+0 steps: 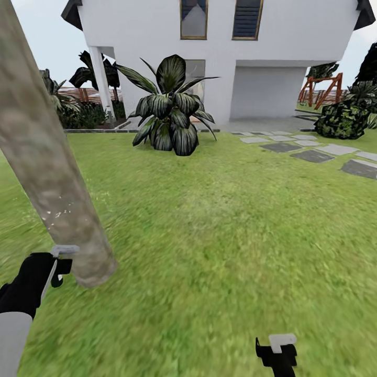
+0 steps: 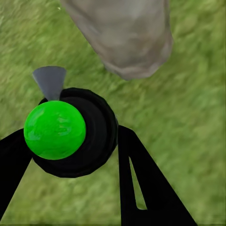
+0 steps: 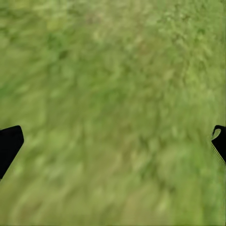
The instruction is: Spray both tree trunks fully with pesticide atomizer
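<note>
A thick mottled beige-grey tree trunk (image 1: 50, 178) leans across the left of the head view and meets the grass floor (image 1: 220, 225) at its base. My left gripper (image 1: 55, 264) is right beside that base. In the left wrist view, the left gripper (image 2: 73, 134) is shut on the pesticide atomizer (image 2: 75, 136), a round black body with a bright green ball and a grey nozzle. The nozzle points toward the trunk's foot (image 2: 125, 33). My right gripper (image 1: 277, 348) hangs low over bare grass. Its black fingers (image 3: 9, 143) stand wide apart, open and empty.
A big dark-leaved plant (image 1: 170, 107) stands mid-lawn in front of the white house (image 1: 225, 52). Grey paving stones (image 1: 314, 152) run along the right. Behind them are a dark bush (image 1: 343, 118) and a red wooden frame (image 1: 322, 89). Open grass lies ahead and to the right.
</note>
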Robot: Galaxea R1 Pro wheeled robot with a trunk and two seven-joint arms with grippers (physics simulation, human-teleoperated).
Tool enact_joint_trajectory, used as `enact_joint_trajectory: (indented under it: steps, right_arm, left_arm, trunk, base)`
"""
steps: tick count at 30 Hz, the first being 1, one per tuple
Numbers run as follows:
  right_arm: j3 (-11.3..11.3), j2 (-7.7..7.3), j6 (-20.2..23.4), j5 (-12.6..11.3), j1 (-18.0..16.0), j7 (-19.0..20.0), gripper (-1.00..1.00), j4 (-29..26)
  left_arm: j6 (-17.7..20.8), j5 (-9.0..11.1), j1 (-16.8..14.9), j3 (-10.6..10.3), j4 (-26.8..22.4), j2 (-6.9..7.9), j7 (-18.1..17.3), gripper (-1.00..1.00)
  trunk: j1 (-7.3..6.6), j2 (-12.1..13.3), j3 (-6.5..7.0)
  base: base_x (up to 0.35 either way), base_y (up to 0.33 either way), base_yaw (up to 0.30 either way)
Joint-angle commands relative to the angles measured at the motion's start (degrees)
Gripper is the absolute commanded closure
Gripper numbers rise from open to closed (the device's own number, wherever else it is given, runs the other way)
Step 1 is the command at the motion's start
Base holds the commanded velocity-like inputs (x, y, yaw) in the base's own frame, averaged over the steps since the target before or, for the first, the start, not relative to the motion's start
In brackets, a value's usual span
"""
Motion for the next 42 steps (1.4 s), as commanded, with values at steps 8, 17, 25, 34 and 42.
enact_joint_trajectory:
  steps: [8,17,25,34,42]
  right_arm:
    - [0.0,0.0,0.0,0.0,0.0,0.0,-1.0,0.0]
    - [0.0,-0.08,0.0,0.0,0.0,-0.01,-1.0,0.01]
    - [0.0,-0.09,0.0,0.0,0.01,0.0,-1.0,0.03]
    - [0.0,-0.09,0.0,0.0,0.0,0.0,-1.0,0.02]
    - [0.06,0.0,0.0,0.0,0.0,0.0,-1.0,0.0]
  left_arm:
    - [-0.11,0.0,0.64,0.27,-0.05,0.0,0.01,1.0]
    - [-5.46,-0.25,2.85,2.21,6.12,-0.25,0.03,1.0]
    - [-5.71,-0.24,2.84,2.57,5.41,-0.4,0.11,1.0]
    - [-5.88,-0.34,3.79,2.36,5.4,0.38,0.39,1.0]
    - [-11.66,-0.01,4.26,2.32,5.05,-1.82,10.09,1.0]
  trunk:
    - [0.0,0.0,0.0]
    - [0.0,0.0,0.0]
    - [0.0,0.0,0.0]
    - [0.0,0.0,0.0]
    - [0.0,0.0,0.0]
  base:
    - [0.303,-0.083,0.199]
    - [0.041,-0.001,0.12]
    - [0.167,-0.151,0.0]
    - [0.212,-0.203,0.0]
    - [0.041,-0.266,0.155]
